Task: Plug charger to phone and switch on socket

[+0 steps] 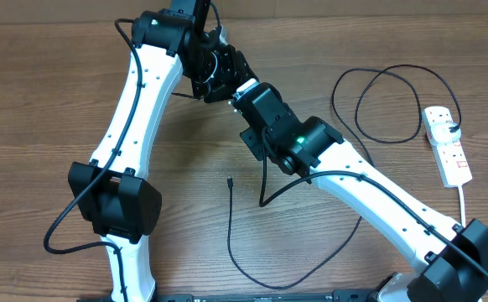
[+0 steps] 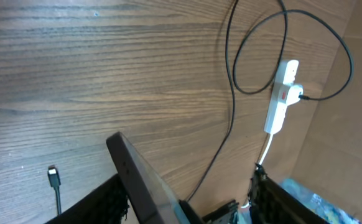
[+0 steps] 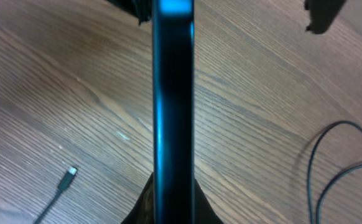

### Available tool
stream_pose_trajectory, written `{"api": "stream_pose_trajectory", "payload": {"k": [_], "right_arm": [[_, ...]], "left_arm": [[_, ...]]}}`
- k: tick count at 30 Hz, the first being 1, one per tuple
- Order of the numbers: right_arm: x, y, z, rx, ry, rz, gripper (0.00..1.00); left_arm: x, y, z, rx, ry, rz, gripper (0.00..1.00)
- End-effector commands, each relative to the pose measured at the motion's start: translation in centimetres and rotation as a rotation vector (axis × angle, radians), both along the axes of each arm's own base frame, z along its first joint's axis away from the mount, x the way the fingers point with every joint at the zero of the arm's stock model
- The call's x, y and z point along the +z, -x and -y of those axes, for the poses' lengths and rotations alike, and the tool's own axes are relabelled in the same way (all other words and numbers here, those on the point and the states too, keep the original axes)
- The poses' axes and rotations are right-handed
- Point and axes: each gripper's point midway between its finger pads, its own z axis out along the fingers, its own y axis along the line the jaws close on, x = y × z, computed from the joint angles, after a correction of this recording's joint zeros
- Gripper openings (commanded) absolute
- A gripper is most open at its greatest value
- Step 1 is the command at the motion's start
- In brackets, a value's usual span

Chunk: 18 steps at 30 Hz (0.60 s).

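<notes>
Black charger [image 1: 231, 211] lies unplugged on the tabletop [image 1: 43, 101]; my right end effector [image 3: 172, 208] pinches the phone [image 3: 172, 93], left end effector [image 2: 187, 205] spread, socket [image 1: 448, 147] untouched.

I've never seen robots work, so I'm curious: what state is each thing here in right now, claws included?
phone: glowing, turned on edge, clamped by the right gripper.
charger: tip lying loose on the table, not in the phone.
socket: white plug in it; switch position unreadable.
left gripper: open, fingers either side of the phone.
right gripper: shut on the phone.
</notes>
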Motion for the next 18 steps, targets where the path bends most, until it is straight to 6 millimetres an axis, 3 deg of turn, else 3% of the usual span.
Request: {"api": "stream_pose_trajectory", "payload": {"k": [1, 10, 13, 18], "right_arm": [[4.61, 0.25, -4.34, 0.2, -0.098, 0.109, 0.04], [4.66, 0.22, -4.37, 0.201, -0.099, 0.111, 0.04], [4.78, 0.13, -4.45, 0.204, -0.101, 0.117, 0.04], [4.94, 0.01, -4.56, 0.206, -0.105, 0.126, 0.04]], "left_arm": [[1.0, 2.9, 4.47, -0.16, 0.087, 0.004, 0.52], [0.91, 3.55, 4.94, -0.169, 0.084, -0.014, 0.25], [0.88, 3.74, 5.24, -0.176, 0.082, -0.014, 0.24], [0.86, 3.87, 5.41, -0.181, 0.082, -0.015, 0.12]]}}
